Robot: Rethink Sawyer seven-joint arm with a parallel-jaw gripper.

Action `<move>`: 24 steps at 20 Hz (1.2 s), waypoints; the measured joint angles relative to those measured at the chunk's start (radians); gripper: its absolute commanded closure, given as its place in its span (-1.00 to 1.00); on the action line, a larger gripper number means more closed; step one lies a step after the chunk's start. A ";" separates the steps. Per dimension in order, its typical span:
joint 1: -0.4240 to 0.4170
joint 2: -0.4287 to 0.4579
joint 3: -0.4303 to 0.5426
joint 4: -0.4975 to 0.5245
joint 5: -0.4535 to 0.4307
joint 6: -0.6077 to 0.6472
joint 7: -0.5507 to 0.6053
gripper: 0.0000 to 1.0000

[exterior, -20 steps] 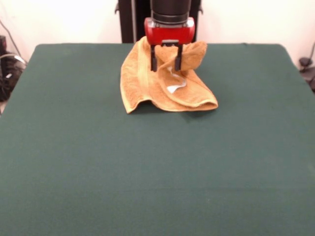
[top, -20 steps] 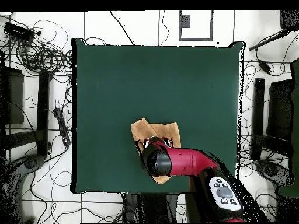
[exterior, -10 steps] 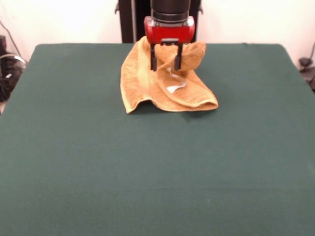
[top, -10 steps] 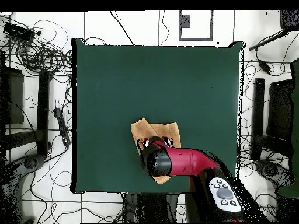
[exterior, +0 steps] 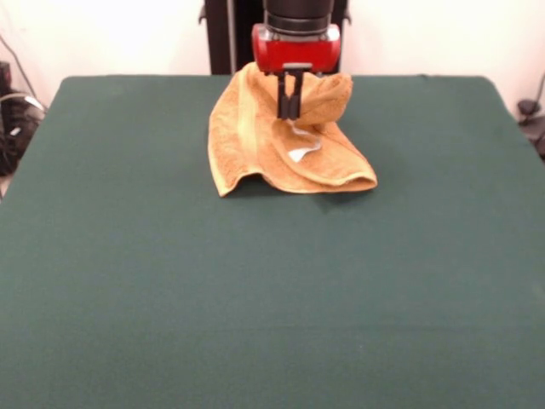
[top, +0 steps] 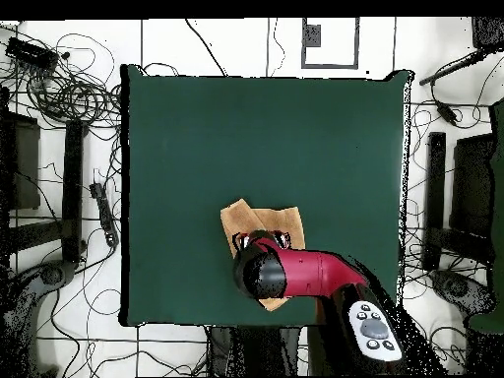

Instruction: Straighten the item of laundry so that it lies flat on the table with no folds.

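Plenty of bare green table [exterior: 272, 298] out from the claw [exterior: 289, 109] toward the camera side in the front view, and wide strips to either side of it. Far less behind: the table edge nearest the robot runs close behind the claw, just past the towel [exterior: 264, 145]. From above, the same: broad open table [top: 256, 138] beyond the claw, a narrow margin only on the base side, where the towel [top: 246, 217] shows mostly as a corner poking out from under the red arm.

Golden-orange terry, bunched and folded over itself, not flat. A raised hump at the back, right at the claw; a woven band running down the left flap; a rolled hem curving along the front right to a pointed corner. Small white tag [exterior: 300, 153] just below the fingertips, lying on the cloth. Lower left corner curled under, casting a shadow on the felt.

Claw closed to a narrow pinch, black fingers [exterior: 283, 95] drawn together with almost no gap, tips pressed into the raised fold at the top of the heap; seemingly gripping that fold. Towel spread mainly below and to both sides of the claw in the front view, its hump touching the fingers, the rest resting on the table.
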 measured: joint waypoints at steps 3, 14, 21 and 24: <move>0.006 0.000 0.000 0.000 0.000 0.000 0.000 1.00; 0.035 0.000 -0.016 0.000 0.010 0.000 0.000 1.00; 0.155 0.000 -0.069 0.000 0.076 0.000 0.001 1.00; 0.228 0.000 -0.094 0.000 0.126 0.000 0.001 1.00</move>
